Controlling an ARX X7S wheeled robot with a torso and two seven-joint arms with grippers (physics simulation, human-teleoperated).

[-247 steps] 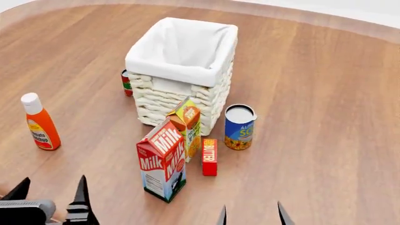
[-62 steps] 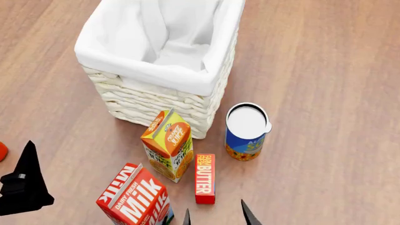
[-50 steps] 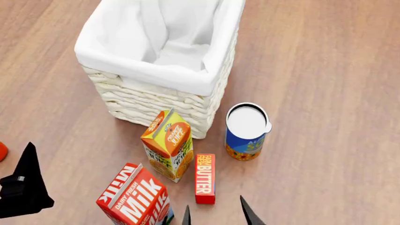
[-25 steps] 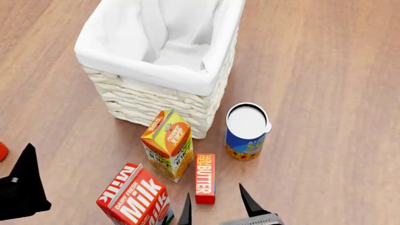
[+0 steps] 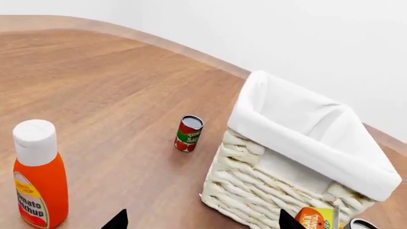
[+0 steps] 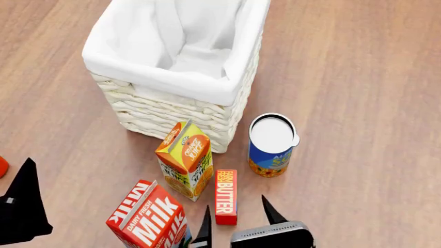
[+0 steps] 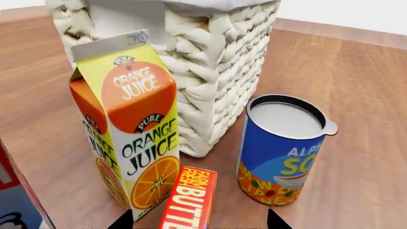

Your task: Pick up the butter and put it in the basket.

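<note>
The butter [image 6: 226, 196], a slim red-orange box with white lettering, lies flat on the wooden floor between the orange juice carton [image 6: 185, 159] and a blue soup can [image 6: 272, 144]. It also shows in the right wrist view as butter [image 7: 189, 198], just ahead of the jaws. My right gripper [image 6: 238, 218] is open, its dark fingertips straddling the near end of the box without touching it. The basket [image 6: 172, 77], cream wicker with a white liner, stands behind the cartons; it takes up the right part of the left wrist view. My left gripper [image 5: 200, 220] is open over bare floor.
A red-and-white milk carton [image 6: 152, 222] stands close to the left of the butter. A ketchup bottle [image 5: 38, 174] and a small tomato sauce can [image 5: 188, 133] stand left of the basket. The soup can [image 7: 283, 148] is right of the butter.
My right gripper has advanced toward the butter, its fingertips now on either side of the box's near end. The left gripper has drifted slightly lower and left. The objects have not moved.
</note>
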